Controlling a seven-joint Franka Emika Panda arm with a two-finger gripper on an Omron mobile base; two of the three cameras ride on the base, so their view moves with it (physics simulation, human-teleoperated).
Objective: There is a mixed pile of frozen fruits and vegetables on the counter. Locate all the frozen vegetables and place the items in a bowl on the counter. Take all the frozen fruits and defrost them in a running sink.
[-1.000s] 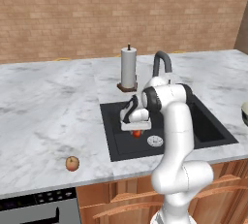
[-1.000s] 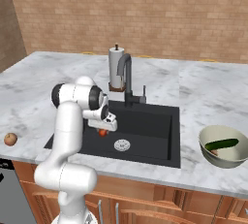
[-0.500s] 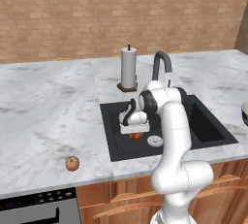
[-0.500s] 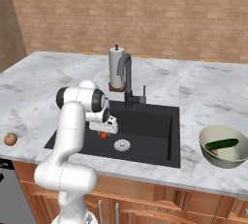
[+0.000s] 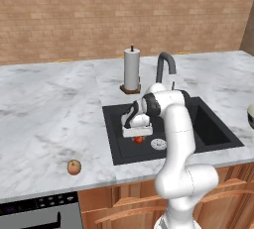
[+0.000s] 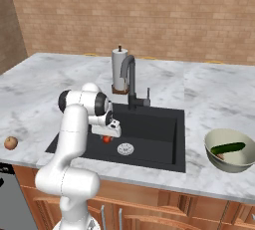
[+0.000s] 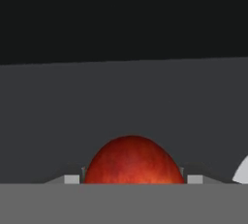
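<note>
Spreading across your view, the marble counter [image 5: 54, 114] carries the black sink [image 6: 154, 134] near its front edge. Your cream bowl [image 6: 229, 160], right of the sink at the front edge, holds the green cucumber [image 6: 227, 148]. Your gripper [image 5: 138, 137] hangs low in the sink's left half, just beside the drain [image 6: 125, 149]; the red ball [image 7: 132, 161] sits between its fingers, though you cannot tell whether they grip it. An orange-tan ball [image 5: 74, 167] lies near the counter's front edge, well left of the sink.

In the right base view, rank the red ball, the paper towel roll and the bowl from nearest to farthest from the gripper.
1. Red ball: in the sink, at the gripper.
2. Paper towel roll: on the counter behind the sink.
3. Bowl: far right on the counter.
</note>
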